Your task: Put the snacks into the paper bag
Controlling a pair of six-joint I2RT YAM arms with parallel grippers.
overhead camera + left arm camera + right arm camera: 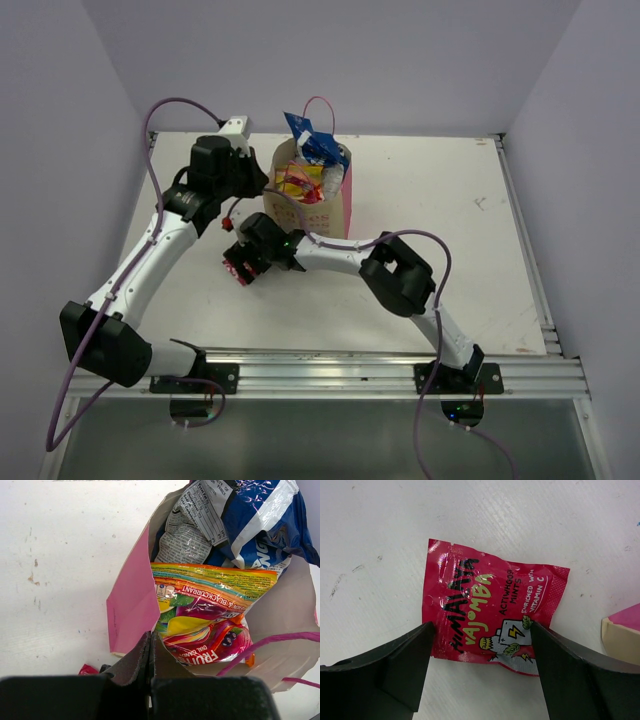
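Observation:
The tan paper bag [328, 200] with pink sides stands upright at the back middle of the table. The long blue-white bag [314, 146] sticks out of its top, and a red-yellow fruit candy packet [210, 625] lies inside in front of it. I cannot pick out a separate orange-yellow packet. My left gripper [150, 636] is shut on the bag's rim by the pink side [131, 607]. The small pink-red sachet [490, 607] lies flat on the table left of the bag. My right gripper [481, 632] is open, one finger on each side of the sachet.
A pink cord handle [280, 642] hangs across the bag's mouth. A corner of the bag [622, 630] shows at the right of the right wrist view. The right arm's elbow [398, 272] lies low in front of the bag. The table [470, 250] is white with raised edges.

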